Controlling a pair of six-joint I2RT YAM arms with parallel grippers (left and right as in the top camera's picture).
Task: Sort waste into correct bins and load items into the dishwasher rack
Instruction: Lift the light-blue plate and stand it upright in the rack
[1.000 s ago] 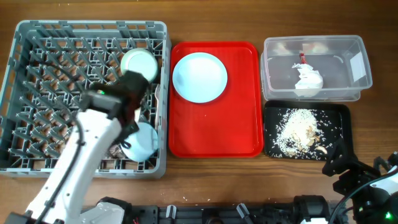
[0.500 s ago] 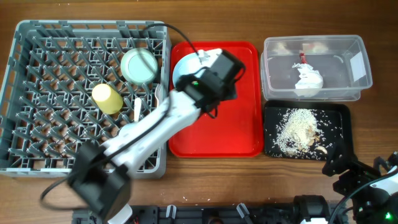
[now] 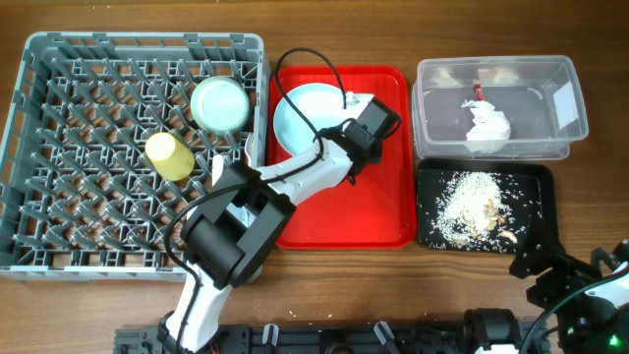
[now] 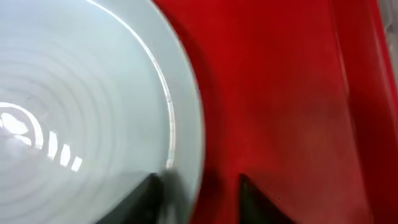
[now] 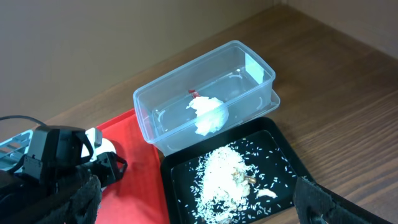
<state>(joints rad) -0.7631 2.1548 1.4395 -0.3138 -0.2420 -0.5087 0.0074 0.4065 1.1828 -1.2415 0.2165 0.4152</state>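
Left end effector (image 4: 198,194) straddles rim of light blue plate (image 4: 81,106), jaws apart.

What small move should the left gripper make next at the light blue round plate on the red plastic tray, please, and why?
Probably close the left gripper on the rim of the light blue round plate. The wrist view shows its open fingers either side of that edge, just above the red plastic tray, with nothing gripped yet.
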